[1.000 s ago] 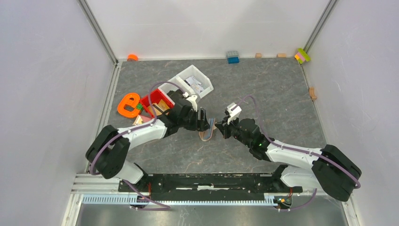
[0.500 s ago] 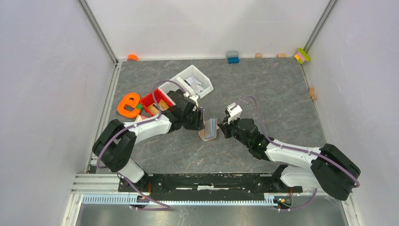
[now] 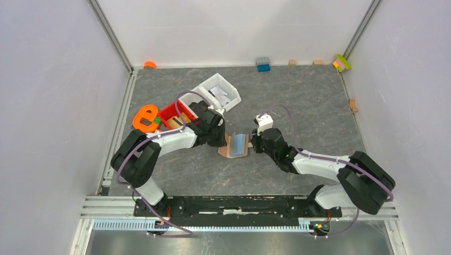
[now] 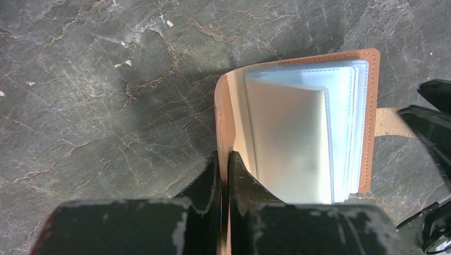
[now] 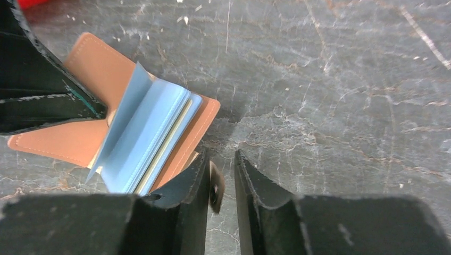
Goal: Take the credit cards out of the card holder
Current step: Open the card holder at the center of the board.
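The tan-brown card holder [image 3: 232,150] lies spread open on the grey table between my two arms, its clear sleeves fanned out. My left gripper [image 4: 224,159] is shut on the edge of its left cover [image 4: 222,114]. The credit cards stay tucked in the sleeves [image 5: 141,133], showing as pale blue faces and a thin yellowish edge. My right gripper [image 5: 220,156] is open at the holder's right side. The little closing tab [image 5: 215,186] rests loose against its left finger. In the top view the left gripper [image 3: 223,141] and right gripper [image 3: 254,143] flank the holder.
Behind the left arm stand a red bin [image 3: 175,113], a white bin [image 3: 217,91] with packets, and an orange e-shaped piece [image 3: 144,118]. A blue block [image 3: 262,64], small wooden blocks [image 3: 292,62] and coloured blocks [image 3: 342,62] line the back wall.
My left gripper has closed onto the holder's left cover. My right gripper has opened off the tab. The holder, seen edge-on before, now lies spread open.
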You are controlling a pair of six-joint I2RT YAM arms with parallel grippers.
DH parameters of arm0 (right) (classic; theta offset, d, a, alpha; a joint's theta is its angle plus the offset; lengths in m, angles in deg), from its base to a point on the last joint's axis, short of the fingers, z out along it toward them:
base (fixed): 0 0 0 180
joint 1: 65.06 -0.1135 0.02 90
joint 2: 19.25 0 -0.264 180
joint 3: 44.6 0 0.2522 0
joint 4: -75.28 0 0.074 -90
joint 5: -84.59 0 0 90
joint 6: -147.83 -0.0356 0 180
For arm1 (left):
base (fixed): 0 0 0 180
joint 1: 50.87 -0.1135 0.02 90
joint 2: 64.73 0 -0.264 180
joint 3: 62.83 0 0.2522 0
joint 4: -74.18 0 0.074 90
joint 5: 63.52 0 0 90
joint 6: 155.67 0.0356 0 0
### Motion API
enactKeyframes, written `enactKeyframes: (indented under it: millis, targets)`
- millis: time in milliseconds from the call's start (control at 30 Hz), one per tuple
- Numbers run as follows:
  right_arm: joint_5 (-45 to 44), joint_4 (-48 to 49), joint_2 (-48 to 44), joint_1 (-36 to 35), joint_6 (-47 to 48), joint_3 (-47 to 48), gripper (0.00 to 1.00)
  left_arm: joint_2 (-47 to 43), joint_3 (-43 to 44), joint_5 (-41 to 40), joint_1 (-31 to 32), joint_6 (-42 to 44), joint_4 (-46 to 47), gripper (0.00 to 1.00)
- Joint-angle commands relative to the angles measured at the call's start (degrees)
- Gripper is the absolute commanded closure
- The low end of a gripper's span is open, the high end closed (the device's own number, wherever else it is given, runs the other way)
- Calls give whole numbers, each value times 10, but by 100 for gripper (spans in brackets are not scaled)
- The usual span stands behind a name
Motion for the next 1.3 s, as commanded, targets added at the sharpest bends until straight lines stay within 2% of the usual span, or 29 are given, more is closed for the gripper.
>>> enactKeyframes:
  millis: [0, 200, 333, 567, 700, 833, 1000, 1267]
  targets:
    - [60, -8, 40, 16, -26, 35, 67, 15, 18, 0, -2, 5, -2, 98]
    - [154, 35, 58, 36, -53, 22, 50, 39, 24, -3, -2, 4, -2, 98]
    - [195, 70, 57, 45, -70, 4, 49, 67, 36, 15, -2, -2, -1, 98]
    - [260, 125, 70, 48, -80, -7, 50, 68, 32, 27, -2, -6, 9, 98]
    - [261, 128, 68, 48, -80, -9, 48, 66, 32, 31, -2, -8, 12, 98]
    - [247, 127, 59, 49, -83, -15, 34, 44, 15, 29, -3, -14, 32, 98]
    - [245, 145, 48, 50, -91, -29, 24, 11, -10, 31, -6, -24, 61, 98]
    - [279, 170, 52, 50, -97, -32, 15, -22, -29, 38, -7, -29, 80, 98]
